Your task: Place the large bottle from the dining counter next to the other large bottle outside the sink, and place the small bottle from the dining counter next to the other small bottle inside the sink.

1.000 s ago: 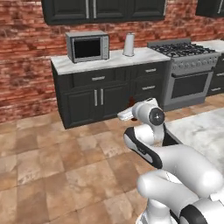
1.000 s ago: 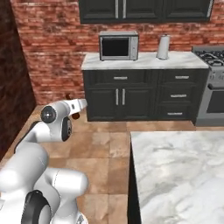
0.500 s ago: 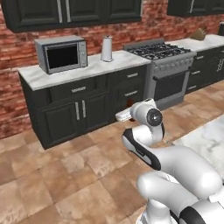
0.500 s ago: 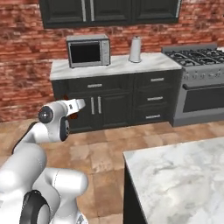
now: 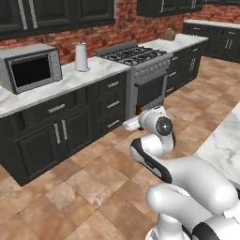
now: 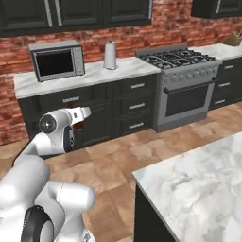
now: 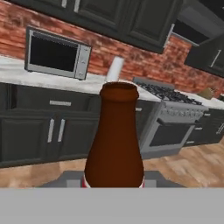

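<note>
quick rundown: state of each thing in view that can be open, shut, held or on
gripper: shut on the bottle
bottle: held upright in the gripper, no cap on its mouth
microwave: door shut
oven: door shut
cabinet drawers: all shut

The arm was folded up tight over the base, elbow bent, hand sticking out level toward about 10 o'clock in the left base view. The gripper (image 6: pixel 81 113) sat at 2 o'clock off the wrist joint in the right base view, clamped shut on the bottle (image 7: pixel 114 140).
</note>
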